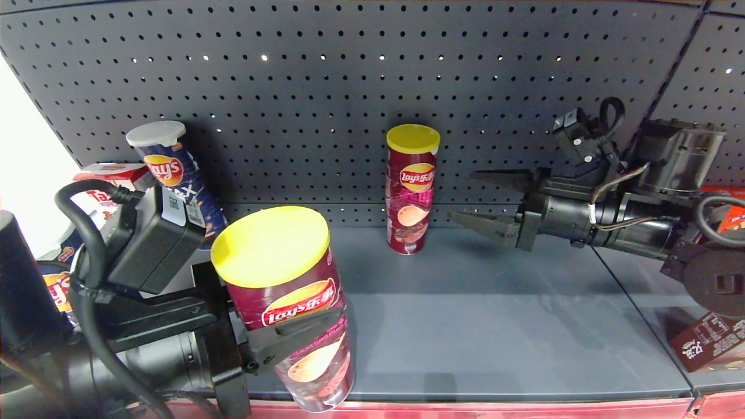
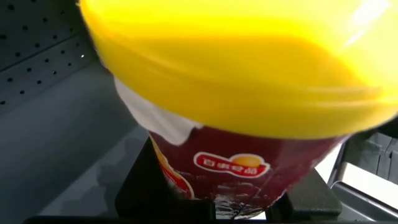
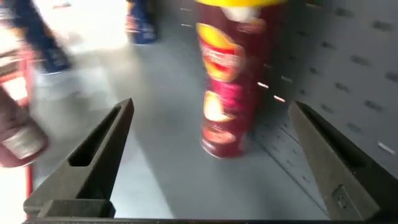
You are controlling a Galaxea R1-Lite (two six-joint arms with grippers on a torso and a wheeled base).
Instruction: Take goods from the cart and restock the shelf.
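Note:
A maroon chip can with a yellow lid (image 1: pixel 411 189) stands upright on the grey shelf (image 1: pixel 495 326), near the pegboard back wall. My right gripper (image 1: pixel 486 201) hovers just right of it, open, empty, fingers pointing at the can (image 3: pixel 229 93). My left gripper (image 1: pixel 285 337) is shut on a second maroon can with a yellow lid (image 1: pixel 291 302), held upright over the shelf's front left edge. The held can's yellow lid (image 2: pixel 249 62) looms close in the left wrist view.
A blue can with a white lid (image 1: pixel 174 174) leans at the shelf's back left, beside a red and white box (image 1: pixel 105 180). A dark box (image 1: pixel 707 340) lies at the right on the adjoining shelf section. Bare shelf lies between the two maroon cans and to the right front.

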